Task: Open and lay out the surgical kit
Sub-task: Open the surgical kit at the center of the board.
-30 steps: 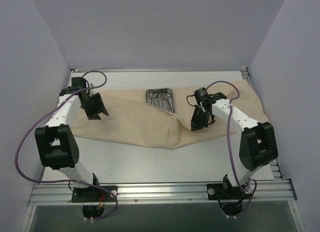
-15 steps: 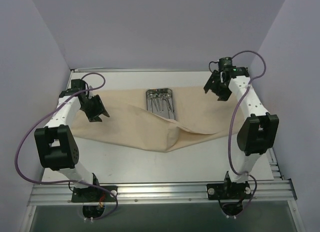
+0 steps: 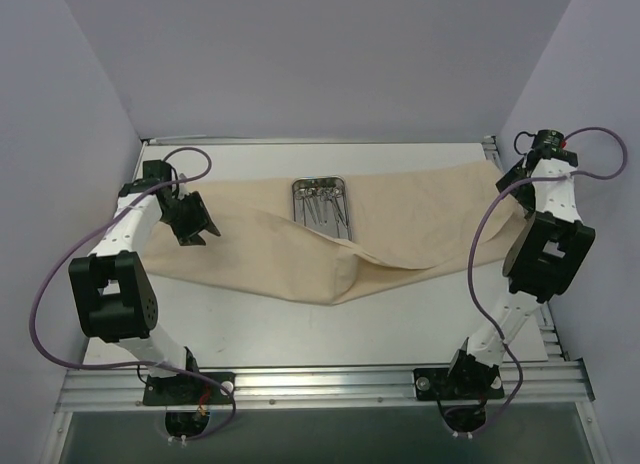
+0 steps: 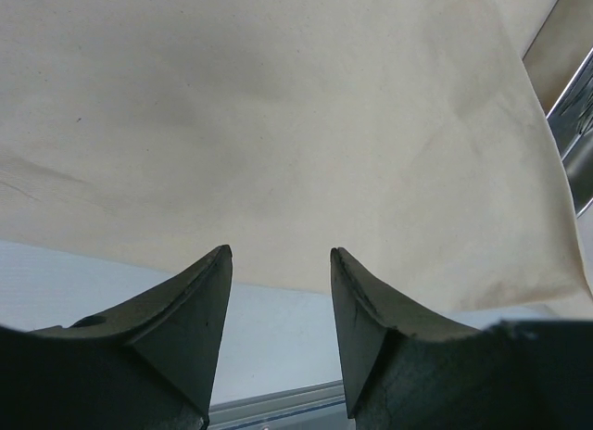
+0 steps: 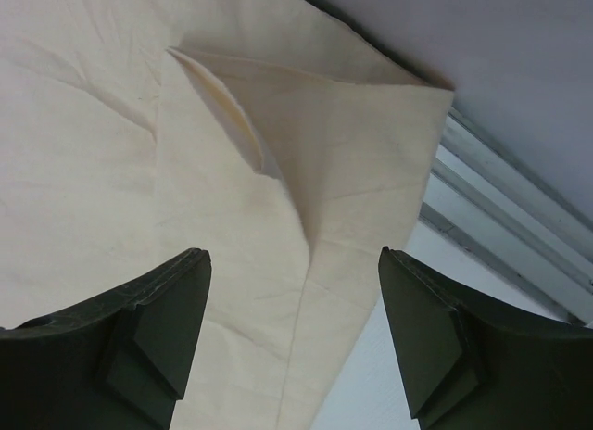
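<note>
The cloth wrap [image 3: 420, 214] lies under the left gripper [image 4: 280, 254] and right gripper [image 5: 294, 256] (both agape).

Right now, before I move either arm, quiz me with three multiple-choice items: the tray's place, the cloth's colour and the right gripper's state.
1. Where on the table is the tray?
A. near edge
B. far middle
C. left corner

2. What colour is the cloth?
A. blue
B. beige
C. green

3. How is the right gripper?
A. shut on the cloth
B. shut on the tray
C. open, holding nothing

Answers:
1 B: the top view shows it centred at the far side.
2 B: every view shows beige fabric.
3 C: its wrist view shows the jaws spread above a folded cloth corner.
</note>
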Robot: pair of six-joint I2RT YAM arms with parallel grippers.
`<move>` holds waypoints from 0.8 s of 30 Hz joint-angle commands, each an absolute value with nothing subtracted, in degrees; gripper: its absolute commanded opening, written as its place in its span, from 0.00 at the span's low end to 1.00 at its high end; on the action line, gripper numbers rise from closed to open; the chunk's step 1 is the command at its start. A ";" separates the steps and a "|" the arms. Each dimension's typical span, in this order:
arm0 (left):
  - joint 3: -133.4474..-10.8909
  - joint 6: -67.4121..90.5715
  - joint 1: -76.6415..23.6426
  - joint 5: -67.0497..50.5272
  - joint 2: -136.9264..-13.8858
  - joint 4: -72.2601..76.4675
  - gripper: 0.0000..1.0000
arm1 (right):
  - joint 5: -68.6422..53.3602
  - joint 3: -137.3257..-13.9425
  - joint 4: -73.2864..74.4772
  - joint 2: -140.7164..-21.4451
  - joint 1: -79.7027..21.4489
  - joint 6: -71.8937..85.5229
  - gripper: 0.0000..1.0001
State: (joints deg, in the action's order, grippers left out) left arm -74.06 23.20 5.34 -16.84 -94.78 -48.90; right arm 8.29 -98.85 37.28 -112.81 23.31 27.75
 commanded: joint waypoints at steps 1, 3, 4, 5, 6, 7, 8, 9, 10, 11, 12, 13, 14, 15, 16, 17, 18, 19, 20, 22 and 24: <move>-73.83 21.97 5.54 -17.84 -93.34 -48.16 0.56 | 4.58 -99.23 32.36 -113.02 21.89 22.17 0.75; -74.00 21.97 5.54 -17.93 -93.78 -47.38 0.56 | 3.52 -98.79 30.77 -113.12 21.80 21.10 0.75; -74.00 21.97 5.54 -18.10 -93.95 -47.03 0.57 | 2.65 -98.79 29.63 -113.38 21.88 20.66 0.78; -73.92 22.06 5.62 -18.19 -94.04 -46.50 0.58 | 2.72 -98.96 29.71 -114.34 22.06 20.22 0.78; -73.74 22.15 5.54 -18.28 -94.13 -46.23 0.59 | 3.25 -100.44 30.40 -115.22 21.97 20.21 0.78; -73.74 22.32 5.62 -18.63 -94.48 -45.80 0.60 | 4.04 -101.50 31.89 -116.09 21.97 20.13 0.77; -73.74 22.32 5.54 -18.81 -94.57 -45.70 0.60 | 4.39 -102.12 32.34 -117.50 21.97 20.21 0.77; -73.83 22.24 5.54 -18.90 -94.74 -45.53 0.61 | 4.66 -102.65 32.43 -117.94 21.89 20.30 0.76; -73.92 22.24 5.71 -18.98 -94.83 -45.61 0.61 | 5.01 -102.66 32.43 -118.38 21.88 20.39 0.75; -74.00 22.15 5.71 -18.98 -94.92 -45.62 0.61 | 5.36 -102.83 32.43 -119.08 21.80 20.74 0.74; -74.18 22.06 5.71 -18.98 -95.01 -45.70 0.61 | 5.80 -102.83 32.52 -119.44 21.71 20.92 0.71; -74.61 21.80 5.80 -19.07 -95.18 -45.96 0.61 | 6.24 -103.01 33.13 -119.88 21.71 21.00 0.70; -74.88 21.71 5.80 -19.16 -95.27 -46.05 0.61 | 6.68 -102.92 33.31 -120.49 21.71 21.01 0.70; -75.14 21.62 5.89 -19.16 -95.36 -46.23 0.61 | 6.94 -102.66 33.14 -120.76 21.53 20.48 0.69; -75.58 21.53 5.89 -19.25 -95.62 -46.32 0.61 | 7.38 -102.13 32.87 -120.94 21.53 20.22 0.69; -75.76 21.53 5.98 -19.77 -95.80 -46.23 0.61 | 7.64 -101.61 32.35 -121.29 21.45 19.78 0.68; -75.94 21.53 5.98 -20.30 -95.89 -46.06 0.61 | 7.65 -101.25 32.00 -121.55 21.53 19.25 0.66; -76.02 21.53 5.98 -21.09 -96.24 -45.18 0.63 | 7.91 -100.81 31.38 -122.16 21.45 19.25 0.64; -76.03 21.71 5.89 -23.27 -96.50 -44.48 0.64 | 8.08 -100.81 31.20 -122.60 21.45 19.25 0.58; -76.11 22.76 5.63 -24.95 -97.20 -42.90 0.73 | 8.09 -100.81 31.03 -123.92 21.45 19.68 0.48; -76.20 24.25 5.10 -27.14 -97.90 -41.40 0.75 | 7.91 -100.37 30.59 -124.45 21.10 19.86 0.34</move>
